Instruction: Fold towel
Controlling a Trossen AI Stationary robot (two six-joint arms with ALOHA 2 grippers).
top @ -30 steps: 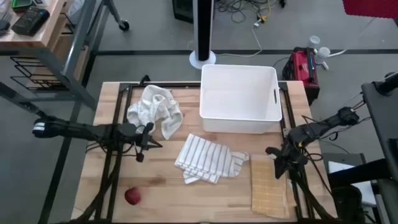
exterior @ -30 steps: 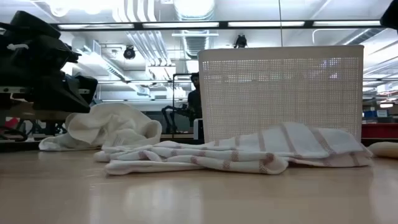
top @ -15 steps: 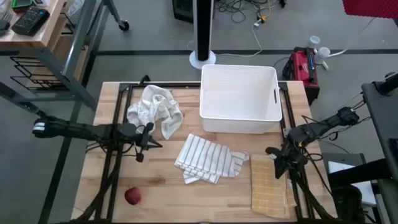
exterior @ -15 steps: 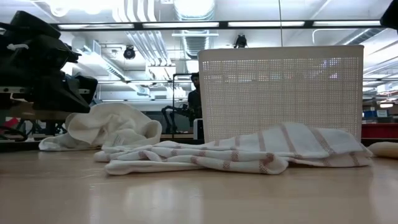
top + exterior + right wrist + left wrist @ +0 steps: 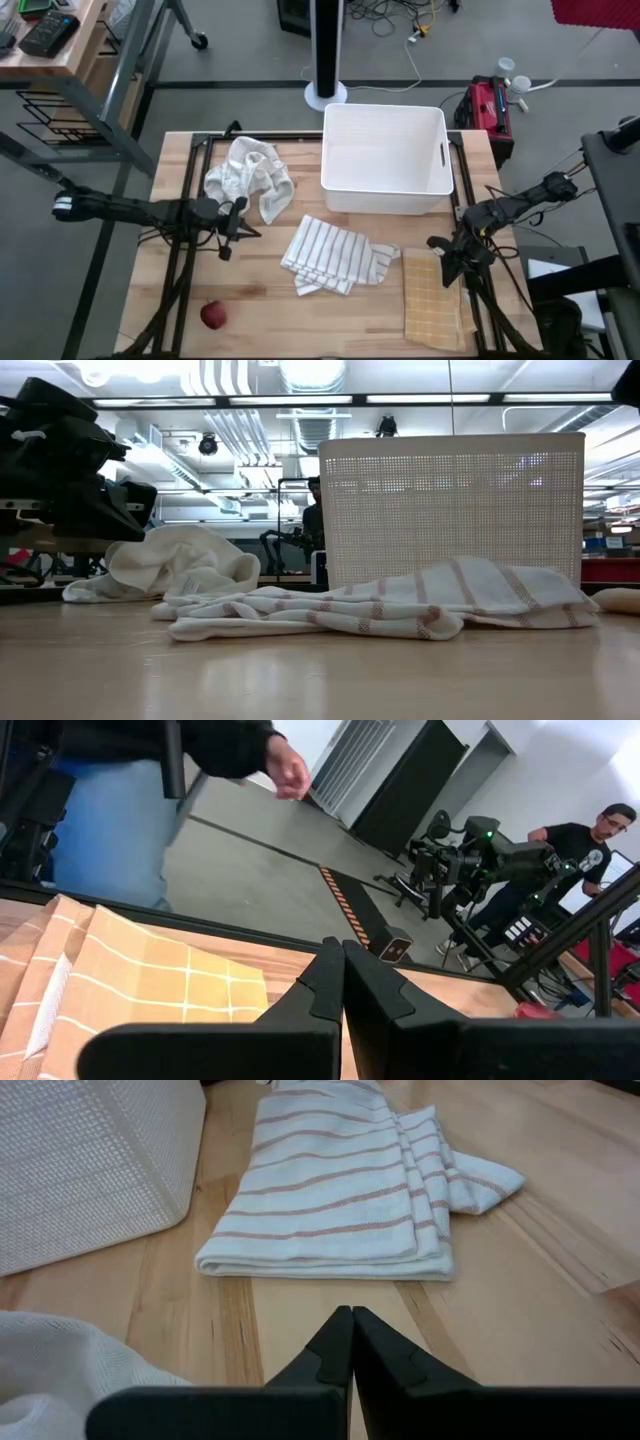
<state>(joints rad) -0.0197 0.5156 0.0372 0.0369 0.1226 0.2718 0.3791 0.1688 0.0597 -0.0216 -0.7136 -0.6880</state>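
Observation:
A white towel with thin brown stripes point(image 5: 332, 255) lies folded in several layers at the table's middle, also in the low view point(image 5: 380, 605) and the left wrist view point(image 5: 340, 1190). My left gripper point(image 5: 238, 228) hovers shut left of it, fingertips point(image 5: 350, 1315) pointing at it with bare wood between. My right gripper point(image 5: 440, 252) is shut at the table's right, above the far end of a tan checked cloth point(image 5: 432, 300), and its wrist view point(image 5: 342, 948) looks over the table's near edge.
A crumpled white towel point(image 5: 250, 175) lies at the far left, near my left gripper. A white perforated basket point(image 5: 385, 150) stands at the far middle. A small red object point(image 5: 212, 316) sits near the front left. People stand in the room beyond the table point(image 5: 230, 750).

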